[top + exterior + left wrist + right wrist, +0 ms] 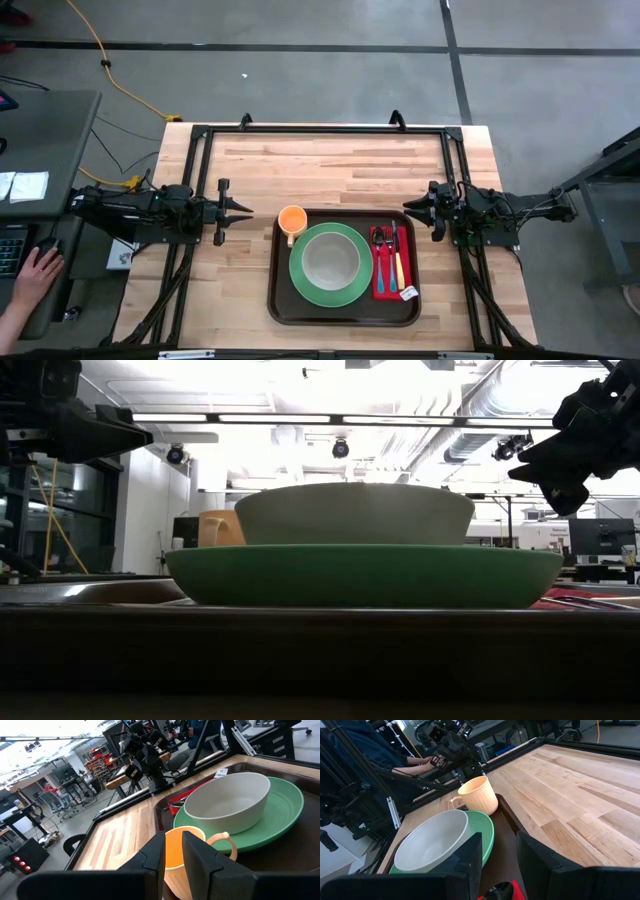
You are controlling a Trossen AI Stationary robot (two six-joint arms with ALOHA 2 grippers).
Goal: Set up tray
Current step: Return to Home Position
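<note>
Overhead: tray sits on the desk between the arms, carrying plate, bowl, cup, and napkin with cutlery. Left hand is just left of the tray; right hand is over its right rim.
Low view: both hands are raised.
Wrist views: left fingers show a narrow gap, right fingers a wider one; both are empty.

Wooden butcher-block surface, light-toned. Round green plate, with a white bowl seated upright at its centre. Orange handled cup, upright, just beside the plate's upper-left rim in the high view. Red napkin right of the plate; cutlery lies lengthwise on it, with a small white tag at one corner. Yellow cable on the grey floor.
</note>
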